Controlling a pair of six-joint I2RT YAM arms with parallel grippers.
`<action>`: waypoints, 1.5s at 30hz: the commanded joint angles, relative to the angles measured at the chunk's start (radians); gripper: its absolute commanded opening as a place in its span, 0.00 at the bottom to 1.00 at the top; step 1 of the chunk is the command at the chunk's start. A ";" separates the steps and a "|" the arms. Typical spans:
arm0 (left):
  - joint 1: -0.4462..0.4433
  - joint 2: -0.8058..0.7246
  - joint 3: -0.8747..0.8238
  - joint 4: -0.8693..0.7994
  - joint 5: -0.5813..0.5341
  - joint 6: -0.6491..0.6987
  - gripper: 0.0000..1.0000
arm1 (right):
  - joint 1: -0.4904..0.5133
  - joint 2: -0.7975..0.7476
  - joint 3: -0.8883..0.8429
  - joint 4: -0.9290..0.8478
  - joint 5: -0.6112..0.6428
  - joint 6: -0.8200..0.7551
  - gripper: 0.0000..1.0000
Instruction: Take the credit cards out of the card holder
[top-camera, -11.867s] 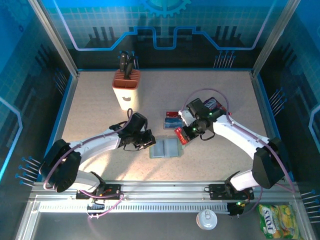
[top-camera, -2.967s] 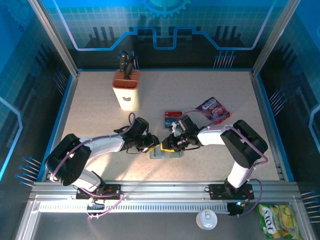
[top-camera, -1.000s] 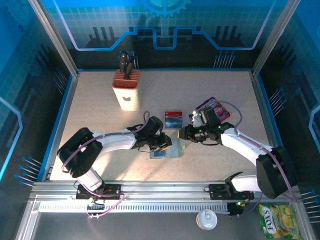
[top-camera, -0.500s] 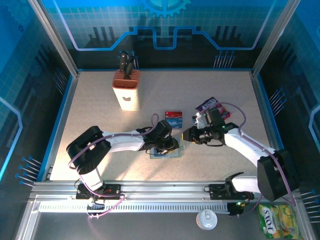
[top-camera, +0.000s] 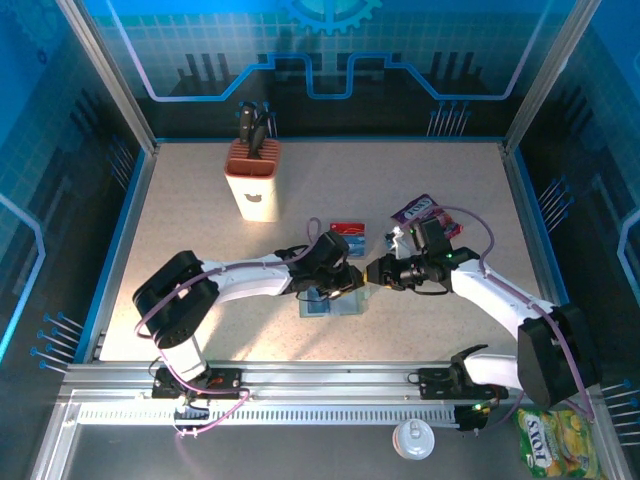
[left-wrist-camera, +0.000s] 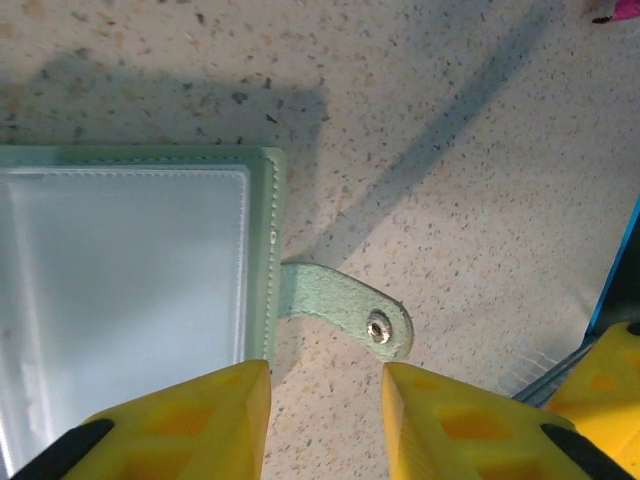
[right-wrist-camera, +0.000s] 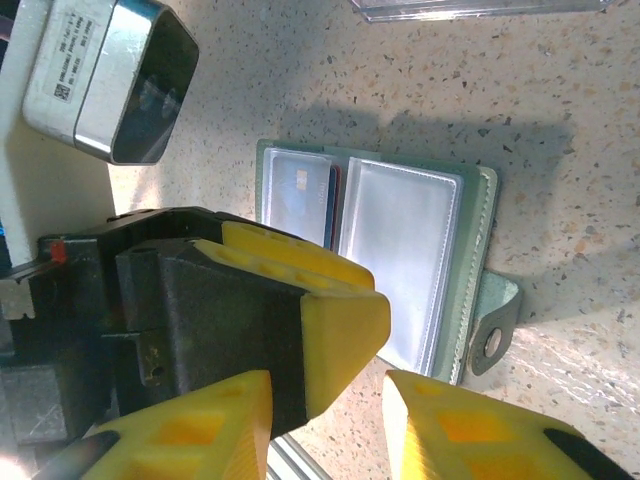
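One pocketed credit card shows from right wrist.

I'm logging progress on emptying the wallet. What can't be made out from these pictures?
- How many cards are in the wallet: in the right wrist view the left hand covers part of its left panel. One card shows through a cloudy sleeve.
- Number of loose cards: too small to count in the top view.
- The wallet's other panel in the left wrist view: cut off by the left edge.

Some lettering reads clearly, even on the yellow packet.
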 joint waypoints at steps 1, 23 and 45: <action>0.024 -0.079 -0.046 -0.045 -0.021 0.032 0.36 | 0.013 0.040 0.016 0.008 -0.010 0.017 0.35; 0.221 -0.286 -0.309 -0.051 0.043 0.087 0.22 | 0.238 0.319 0.182 0.122 0.073 0.110 0.35; 0.238 -0.216 -0.311 -0.059 0.034 0.115 0.08 | 0.304 0.422 0.237 0.138 0.073 0.130 0.35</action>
